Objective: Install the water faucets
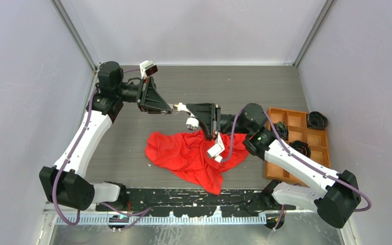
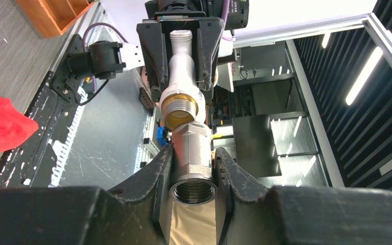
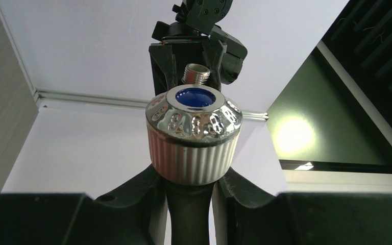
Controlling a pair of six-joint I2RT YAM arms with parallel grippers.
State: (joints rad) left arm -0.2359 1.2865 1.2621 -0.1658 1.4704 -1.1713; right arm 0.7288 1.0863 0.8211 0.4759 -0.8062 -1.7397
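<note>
Alignment of two held parts governs the coming move. In the top view the water faucet [image 1: 186, 108] hangs in mid-air above the red cloth [image 1: 194, 155], near the middle of the table, with its long axis on the 9-to-3 line. Its blue-marked knob [image 3: 194, 135] juts toward 5 o'clock.

Left gripper [image 2: 193, 150]: jaws pinched on the grey metal fitting [image 2: 192, 166], one finger on each flank, and the open threaded mouth faces the wrist camera.

Right gripper [image 3: 190, 176]: jaws pinched on the white faucet body just below the knob.

From the left jaws the faucet lies at 12 o'clock in the left wrist view, and at 3 o'clock in the top view. Its brassy threaded tip [image 2: 179, 108] meets the far end of the fitting. The tip sits slightly toward 11 o'clock of the fitting's centre line, so the two axes appear a little out of line. Whether any thread has caught cannot be told.

Neither arm is the nearer one, since each carries one half of the joint and the gripper tips face each other closely.

Judgement: the next move calls for truing the two axes, then turning one part against the other. Cross-threading is the risk if the offset is real.

The orange tray [image 1: 298, 140] lies well apart at 3 o'clock.
</note>
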